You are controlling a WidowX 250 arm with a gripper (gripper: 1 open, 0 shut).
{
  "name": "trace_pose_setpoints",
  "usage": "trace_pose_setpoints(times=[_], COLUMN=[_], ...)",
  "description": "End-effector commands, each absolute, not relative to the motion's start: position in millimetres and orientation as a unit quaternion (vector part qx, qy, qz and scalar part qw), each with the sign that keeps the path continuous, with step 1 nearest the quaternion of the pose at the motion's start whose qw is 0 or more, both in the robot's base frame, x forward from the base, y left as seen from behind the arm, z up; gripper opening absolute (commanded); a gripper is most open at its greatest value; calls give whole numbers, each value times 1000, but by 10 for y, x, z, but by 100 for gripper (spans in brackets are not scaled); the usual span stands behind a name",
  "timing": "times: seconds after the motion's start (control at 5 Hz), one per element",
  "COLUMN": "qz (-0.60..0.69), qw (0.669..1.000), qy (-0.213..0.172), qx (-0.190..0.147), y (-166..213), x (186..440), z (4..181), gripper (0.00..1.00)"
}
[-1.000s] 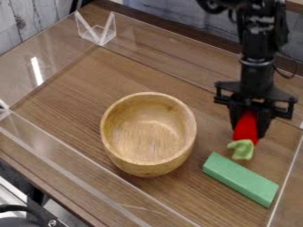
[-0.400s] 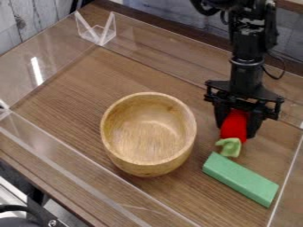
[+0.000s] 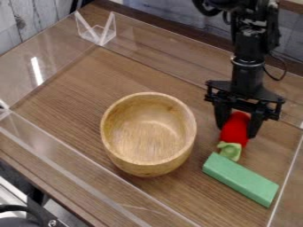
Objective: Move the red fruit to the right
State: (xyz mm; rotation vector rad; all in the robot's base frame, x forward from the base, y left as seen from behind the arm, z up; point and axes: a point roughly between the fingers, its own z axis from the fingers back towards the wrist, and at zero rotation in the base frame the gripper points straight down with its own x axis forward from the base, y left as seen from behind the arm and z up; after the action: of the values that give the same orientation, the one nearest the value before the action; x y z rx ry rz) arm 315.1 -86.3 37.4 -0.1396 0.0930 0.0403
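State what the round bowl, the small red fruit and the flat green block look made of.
Round bowl: light wood, matte, visible grain rings. Small red fruit: probably soft fabric, matte red with a pale green cap. Flat green block: possibly painted wood or foam; uniform matte green, material unclear.

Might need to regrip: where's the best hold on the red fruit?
Grip the red fruit across its red body, above the green cap, coming straight down. It lies on the table, cap toward the green block, and the closed gripper already holds it.

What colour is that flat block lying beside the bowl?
Green; the flat block shows clearly in the camera view.
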Motion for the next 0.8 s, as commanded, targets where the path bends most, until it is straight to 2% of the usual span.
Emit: trace_pose_setpoints(times=[0.0, 0.2, 0.6], qz=[-1, -17, -36], qw=[997, 998, 998], qy=[7, 7, 7], qx=[-72, -65, -58], y=[-865, -843, -582], x=[3225, 3203, 3311], z=[649, 670, 833], gripper=[100, 100, 100])
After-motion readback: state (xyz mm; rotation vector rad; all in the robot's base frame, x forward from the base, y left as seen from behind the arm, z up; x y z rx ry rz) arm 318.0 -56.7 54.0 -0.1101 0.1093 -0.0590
